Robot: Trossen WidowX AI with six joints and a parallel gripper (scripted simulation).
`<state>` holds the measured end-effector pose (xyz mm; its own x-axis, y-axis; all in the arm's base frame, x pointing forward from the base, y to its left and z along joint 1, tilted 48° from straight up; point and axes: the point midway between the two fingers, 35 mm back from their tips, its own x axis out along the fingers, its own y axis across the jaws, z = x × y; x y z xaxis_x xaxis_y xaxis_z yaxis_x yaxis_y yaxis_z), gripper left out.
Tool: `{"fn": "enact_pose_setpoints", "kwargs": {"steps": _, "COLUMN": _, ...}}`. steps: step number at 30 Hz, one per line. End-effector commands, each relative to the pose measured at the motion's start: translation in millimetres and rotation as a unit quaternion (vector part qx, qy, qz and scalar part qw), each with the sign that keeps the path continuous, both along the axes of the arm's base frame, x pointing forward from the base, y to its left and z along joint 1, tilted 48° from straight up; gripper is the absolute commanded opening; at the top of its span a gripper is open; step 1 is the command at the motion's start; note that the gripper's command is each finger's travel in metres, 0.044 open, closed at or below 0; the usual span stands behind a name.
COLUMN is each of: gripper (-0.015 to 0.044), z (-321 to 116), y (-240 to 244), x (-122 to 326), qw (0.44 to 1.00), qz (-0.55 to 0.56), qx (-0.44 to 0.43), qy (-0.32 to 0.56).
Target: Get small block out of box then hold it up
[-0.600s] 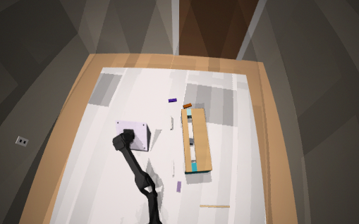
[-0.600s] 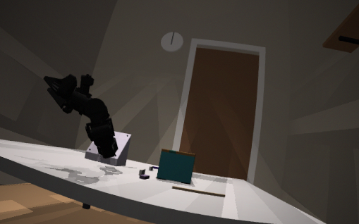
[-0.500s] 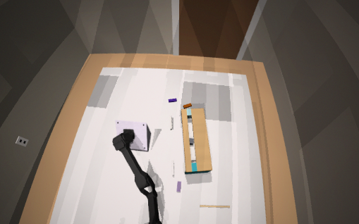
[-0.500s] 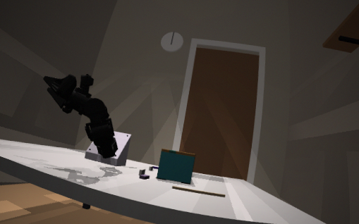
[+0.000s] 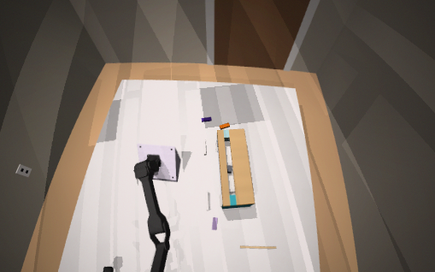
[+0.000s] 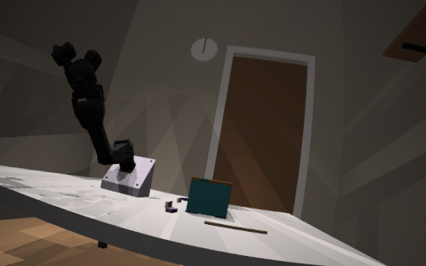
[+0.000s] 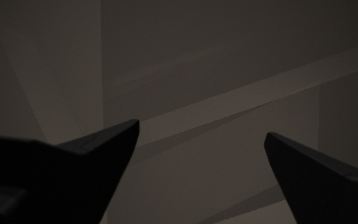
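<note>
The box (image 5: 243,167) (image 6: 208,197) stands upright right of the arm's base, with a wooden top and teal end. Through the long slot in its top a small dark grey piece (image 5: 229,169) shows near the middle, and another dark piece near the far end. I cannot tell which, if either, is the block; the shelf and its ends are not clear. My gripper (image 7: 202,132) is open with nothing between its fingers. It is raised high, away from the box, and faces the dark wall; in the top view its fingers are out of view.
An orange piece (image 5: 224,126) lies by the box's far end, a dark purple piece (image 5: 206,119) left of it. A light purple piece (image 5: 214,223) and a thin wooden stick (image 5: 258,247) (image 6: 236,227) lie nearer. Two thin pale pieces (image 5: 205,147) (image 5: 208,201) stand between base and box.
</note>
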<state>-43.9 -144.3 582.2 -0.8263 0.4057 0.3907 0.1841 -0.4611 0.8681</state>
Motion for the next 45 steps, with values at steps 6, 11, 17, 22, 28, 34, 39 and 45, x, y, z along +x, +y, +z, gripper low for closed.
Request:
{"fn": "enact_pose_setpoints", "kwargs": {"steps": 6, "gripper": 0.04, "z": -8, "y": 124, "x": -38, "qw": 0.988, "qz": -0.108, "qx": -0.08, "qy": -0.079}}
{"fn": "enact_pose_setpoints", "kwargs": {"steps": 11, "gripper": 0.04, "z": -15, "y": 176, "x": -41, "qw": 0.973, "qz": -0.173, "qx": -0.105, "qy": -0.115}}
{"fn": "enact_pose_setpoints", "kwargs": {"steps": 17, "gripper": 0.04, "z": -42, "y": 265, "x": -30, "qw": 0.927, "qz": -0.283, "qx": -0.156, "qy": -0.19}}
{"fn": "enact_pose_setpoints", "kwargs": {"steps": 22, "gripper": 0.04, "z": -74, "y": 330, "x": -6, "qw": 0.872, "qz": -0.358, "qx": -0.204, "qy": -0.263}}
{"fn": "enact_pose_setpoints", "kwargs": {"steps": 28, "gripper": 0.04, "z": -126, "y": 392, "x": 44, "qw": 0.784, "qz": -0.426, "qx": -0.266, "qy": -0.364}}
{"fn": "enact_pose_setpoints", "kwargs": {"steps": 34, "gripper": 0.04, "z": -184, "y": 432, "x": 101, "qw": 0.701, "qz": -0.443, "qx": -0.332, "qy": -0.451}}
{"fn": "enact_pose_setpoints", "kwargs": {"steps": 39, "gripper": 0.04, "z": -238, "y": 448, "x": 152, "qw": 0.617, "qz": -0.428, "qx": -0.395, "qy": -0.53}}
{"fn": "enact_pose_setpoints", "kwargs": {"steps": 45, "gripper": 0.04, "z": -309, "y": 443, "x": 217, "qw": 0.506, "qz": -0.36, "qx": -0.475, "qy": -0.623}}
